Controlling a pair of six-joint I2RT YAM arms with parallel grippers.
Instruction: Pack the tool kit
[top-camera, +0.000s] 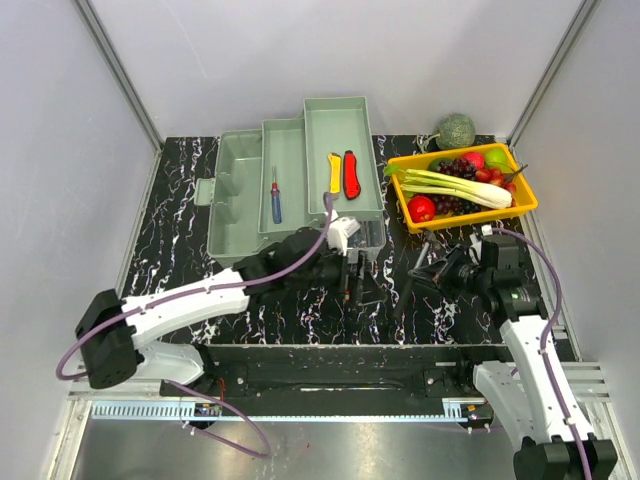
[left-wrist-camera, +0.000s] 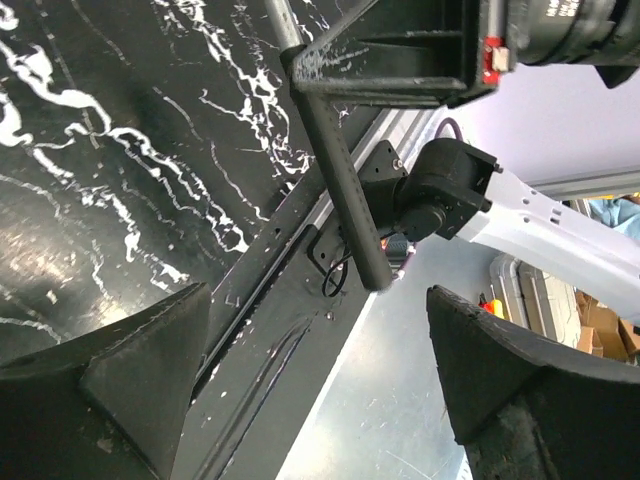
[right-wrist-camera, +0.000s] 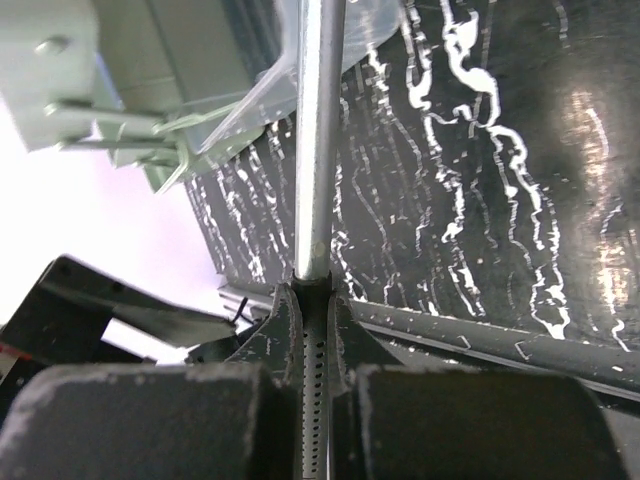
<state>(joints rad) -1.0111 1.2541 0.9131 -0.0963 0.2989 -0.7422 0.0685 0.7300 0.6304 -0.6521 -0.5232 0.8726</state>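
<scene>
The pale grey-green toolbox (top-camera: 240, 190) stands open at the back, trays fanned out. A blue screwdriver (top-camera: 275, 200) lies in the middle tray. A yellow knife (top-camera: 334, 172) and a red knife (top-camera: 351, 173) lie in the right tray. My right gripper (top-camera: 428, 272) (right-wrist-camera: 310, 290) is shut on the hammer's black perforated handle (right-wrist-camera: 312, 360). The hammer's metal shaft (right-wrist-camera: 320, 130) points at the orange-yellow fruit tray. My left gripper (top-camera: 352, 283) (left-wrist-camera: 318, 300) is open, just short of the handle's free end (left-wrist-camera: 350, 200), touching nothing.
An orange-yellow tray (top-camera: 525, 205) of fruit and vegetables stands at the back right, with a green melon (top-camera: 455, 130) behind it. Grey walls close in both sides. The black rail (top-camera: 330, 365) carrying the arm bases runs along the table's near edge.
</scene>
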